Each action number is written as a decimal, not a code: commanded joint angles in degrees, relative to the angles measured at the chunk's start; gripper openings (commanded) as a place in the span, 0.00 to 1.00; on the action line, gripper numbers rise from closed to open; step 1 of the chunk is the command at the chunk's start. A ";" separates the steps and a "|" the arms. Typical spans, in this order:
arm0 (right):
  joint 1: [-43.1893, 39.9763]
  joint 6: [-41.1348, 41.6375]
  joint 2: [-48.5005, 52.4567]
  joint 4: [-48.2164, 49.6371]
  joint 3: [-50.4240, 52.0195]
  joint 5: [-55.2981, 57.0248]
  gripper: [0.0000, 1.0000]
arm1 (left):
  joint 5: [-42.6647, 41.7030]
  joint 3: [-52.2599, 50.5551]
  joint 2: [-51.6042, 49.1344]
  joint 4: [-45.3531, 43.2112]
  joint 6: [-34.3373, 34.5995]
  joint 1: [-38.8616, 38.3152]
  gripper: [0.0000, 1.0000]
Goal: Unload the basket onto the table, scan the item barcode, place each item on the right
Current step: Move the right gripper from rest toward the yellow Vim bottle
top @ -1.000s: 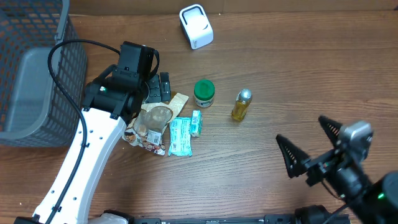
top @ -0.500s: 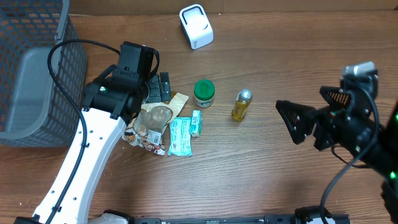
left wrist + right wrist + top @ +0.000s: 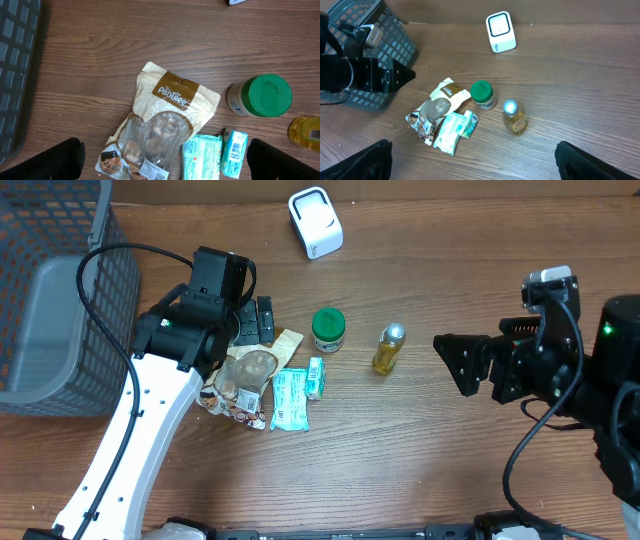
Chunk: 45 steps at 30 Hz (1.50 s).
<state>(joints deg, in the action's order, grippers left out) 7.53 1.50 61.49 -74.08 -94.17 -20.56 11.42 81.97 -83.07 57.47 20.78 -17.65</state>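
The snack pouch [image 3: 167, 120] lay flat on the wooden tabletop [image 3: 400, 470], left of centre, its brown label uppermost and its clear window showing what was inside. Touching its lower right edge was a larger teal packet [image 3: 202, 155], with a smaller teal packet [image 3: 234, 152] just beside that one. A green-lidded jar [image 3: 262, 95] stood upright near the pouch's right side, and further right a small yellow bottle [image 3: 388, 348] with a silver cap stood on its own. The white scanner [image 3: 315, 222] sat well apart from the lot, up by the far edge. The left hand [image 3: 165, 160] hung over the pouch with its fingers spread wide, pinching nothing (only the two dark tips showed at the bottom corners of its own camera). The right hand [image 3: 480, 160] was off to the right of the bottle, likewise spread and empty. A dark mesh basket [image 3: 60, 300] filled the far left corner.
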 commanded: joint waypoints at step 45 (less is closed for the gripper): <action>-0.22 0.02 7.34 -1.46 -1.05 -0.09 1.00 | 0.59 0.68 0.28 -0.02 -1.09 -0.37 1.00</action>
<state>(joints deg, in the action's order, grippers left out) 7.53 1.52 67.85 -75.29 -94.17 -20.56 11.42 81.97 -83.07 57.47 20.78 -17.65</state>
